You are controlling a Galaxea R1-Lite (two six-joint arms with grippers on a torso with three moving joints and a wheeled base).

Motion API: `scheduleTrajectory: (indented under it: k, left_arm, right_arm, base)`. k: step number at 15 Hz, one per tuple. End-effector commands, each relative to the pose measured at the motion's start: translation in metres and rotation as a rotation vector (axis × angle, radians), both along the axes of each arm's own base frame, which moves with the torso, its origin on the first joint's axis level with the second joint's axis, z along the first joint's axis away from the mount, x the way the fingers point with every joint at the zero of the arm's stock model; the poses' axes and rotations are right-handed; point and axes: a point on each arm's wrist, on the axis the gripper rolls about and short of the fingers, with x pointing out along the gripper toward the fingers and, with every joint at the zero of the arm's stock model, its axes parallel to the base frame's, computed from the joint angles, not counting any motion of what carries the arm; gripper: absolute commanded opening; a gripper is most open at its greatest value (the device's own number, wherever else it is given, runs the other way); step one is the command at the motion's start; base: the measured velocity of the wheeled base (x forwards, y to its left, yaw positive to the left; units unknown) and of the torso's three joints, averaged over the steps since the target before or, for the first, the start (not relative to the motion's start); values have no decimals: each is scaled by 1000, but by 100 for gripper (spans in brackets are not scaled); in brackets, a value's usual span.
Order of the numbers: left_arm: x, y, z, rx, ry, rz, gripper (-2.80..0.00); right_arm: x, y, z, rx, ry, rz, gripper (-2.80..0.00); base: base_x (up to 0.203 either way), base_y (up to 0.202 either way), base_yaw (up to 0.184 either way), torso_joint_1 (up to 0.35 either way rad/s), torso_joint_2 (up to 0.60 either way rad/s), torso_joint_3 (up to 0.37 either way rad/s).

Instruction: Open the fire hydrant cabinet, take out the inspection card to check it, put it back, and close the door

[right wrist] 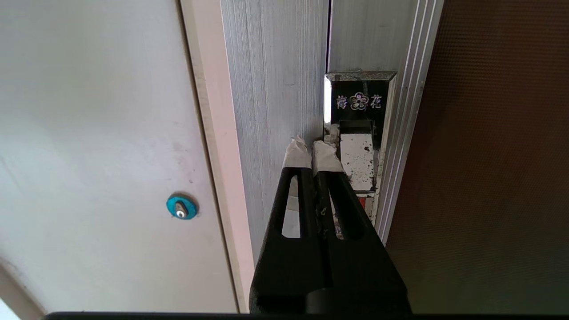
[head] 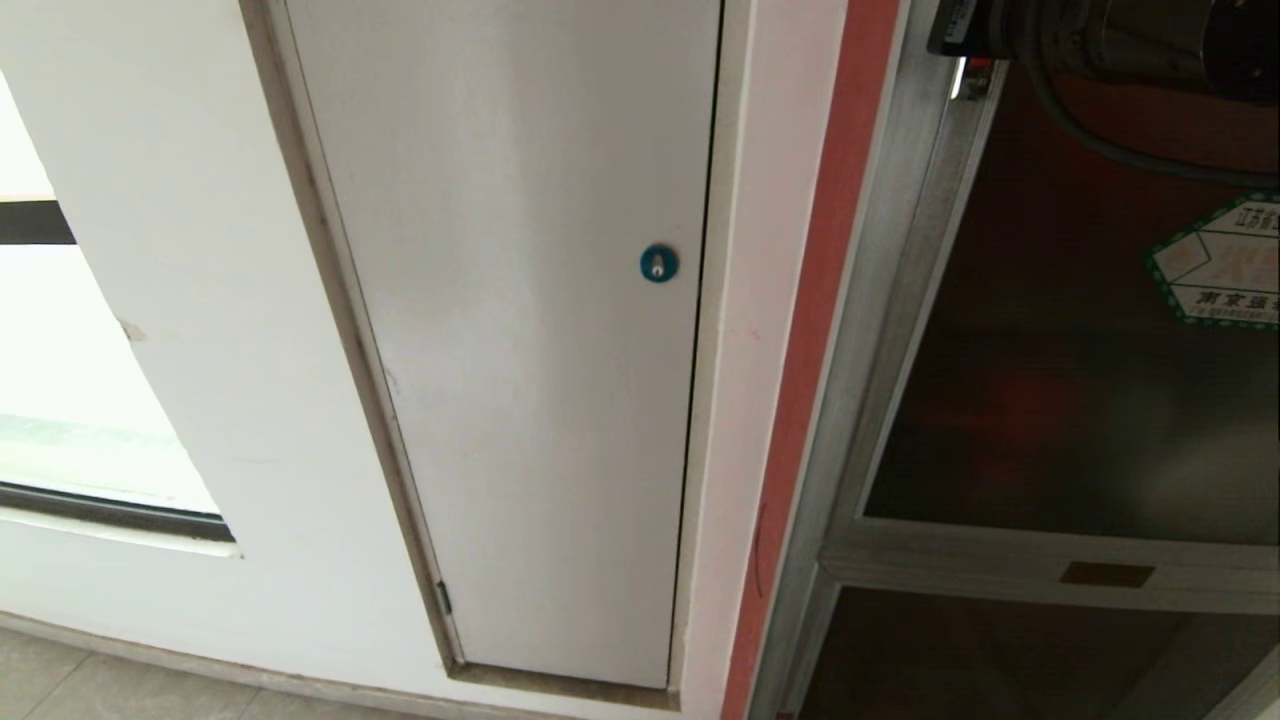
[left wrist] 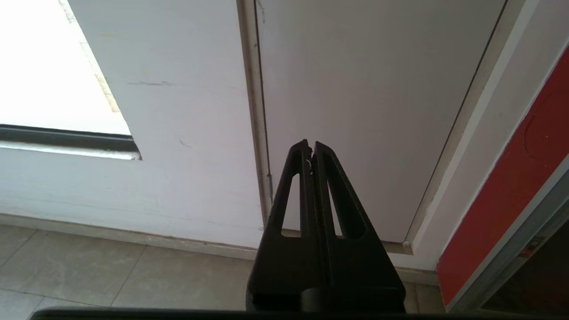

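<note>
The fire hydrant cabinet [head: 880,330] stands at the right with its brushed-silver frame. Its door [head: 1060,400] of dark tinted glass is closed and carries a green-bordered sticker [head: 1225,262]. In the right wrist view my right gripper [right wrist: 310,146] is shut and empty, its taped tips right at the chrome latch [right wrist: 358,133] on the door frame [right wrist: 275,89]. Only the right arm's wrist [head: 1110,40] shows in the head view, at the top right. My left gripper [left wrist: 310,146] is shut and empty, parked low before the white door. The inspection card is hidden.
A plain white door [head: 520,340] with a small blue round lock [head: 659,263] fills the middle. A red strip [head: 810,350] edges the cabinet. A lower dark panel [head: 1000,660] with a brass plate [head: 1106,574] sits below. Grey floor tiles [left wrist: 89,280] and a window [head: 60,400] lie left.
</note>
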Motion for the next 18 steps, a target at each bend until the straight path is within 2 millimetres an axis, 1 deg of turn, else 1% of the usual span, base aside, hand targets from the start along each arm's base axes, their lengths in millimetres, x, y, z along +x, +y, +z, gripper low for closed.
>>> scheduleTrajectory:
  k: [1, 12, 18]
  left_arm:
    - [0, 0, 0, 0, 1, 0, -280]
    - [0, 0, 0, 0, 2, 0, -280]
    - [0, 0, 0, 0, 2, 0, -280]
  right_arm:
    - [-1, 0, 1, 1, -3, -3, -280]
    - [-2, -1, 4, 8, -25, -5, -280]
    - [-8, -4, 9, 15, -38, -7, -280]
  base:
    - [0, 0, 0, 0, 0, 0]
    - [0, 0, 0, 0, 0, 0]
    - [0, 0, 0, 0, 0, 0]
